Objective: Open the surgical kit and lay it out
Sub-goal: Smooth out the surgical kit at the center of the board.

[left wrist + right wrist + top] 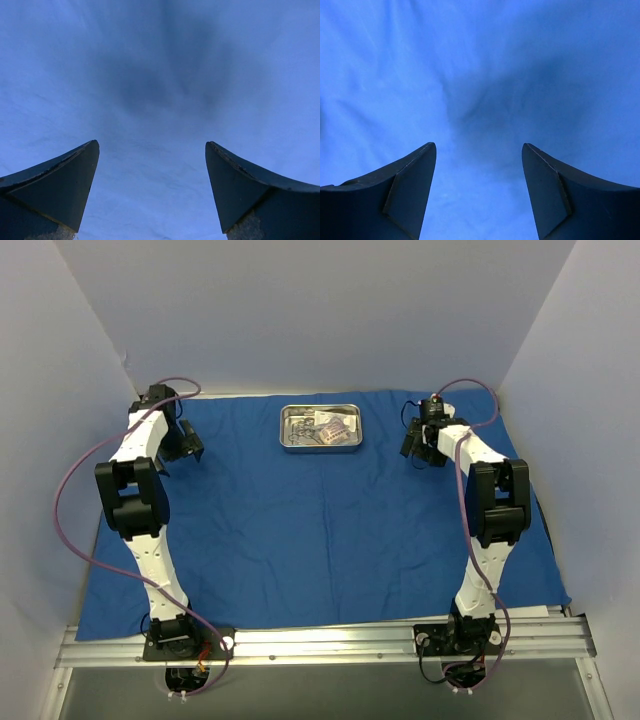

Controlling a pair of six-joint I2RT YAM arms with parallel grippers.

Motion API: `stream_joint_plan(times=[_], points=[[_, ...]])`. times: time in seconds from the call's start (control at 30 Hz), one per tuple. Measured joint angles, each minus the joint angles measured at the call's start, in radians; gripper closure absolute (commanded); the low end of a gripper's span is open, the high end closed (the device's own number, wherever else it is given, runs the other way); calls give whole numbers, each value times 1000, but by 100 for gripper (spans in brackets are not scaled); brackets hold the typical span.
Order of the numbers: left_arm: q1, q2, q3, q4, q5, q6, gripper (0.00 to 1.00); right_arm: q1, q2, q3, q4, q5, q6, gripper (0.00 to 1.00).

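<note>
Well, on the left side my left gripper (185, 445) hangs over the far left part of the blue cloth wrap (320, 540), near its back edge. From the left wrist camera I see my left gripper (152, 145) with its two dark fingers (60, 185) far apart. Its jaws stand wide, and only the blue cloth wrap (160, 75) shows between them, so it holds nothing. A soft dark shadow lies on the fabric there. I cannot tell if the fingertips touch the fabric or are just above it.

The wrap is spread flat and covers almost all of the table between the white walls (300, 310).

Toward the middle, close to the back edge of the wrap, sits the steel tray (284, 430). It rests on the wrap, between my two grippers and well apart from both. Inside it lie silver instruments (303, 430) on the left side and pale packets (338, 426) on the right side. They are too small to count.

On the right side my right gripper (418, 448) is over the far right part of the wrap, at about the same depth as the tray. In the right wrist camera my right gripper (479, 146) has its jaws apart, a bit less wide than the left one. Between its fingers (410, 190) only the blue cloth wrap (470, 60) shows, lightly creased and shadowed. It grips nothing.
</note>
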Motion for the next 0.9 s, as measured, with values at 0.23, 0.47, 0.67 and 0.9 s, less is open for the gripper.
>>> stream_joint_plan(times=[0.23,0.47,0.67,0.9], points=[[2,62,-71,19,16,1,8,33,-3,-84,-10,11,-5,35],[0,98,-53,36,19,-3,11,58,-2,-103,-5,36,-4,35],[1,174,74,-40,19,3,14,65,9,-116,15,40,3,35],[1,303,304,-151,16,24,19,73,29,-94,22,43,19,36]])
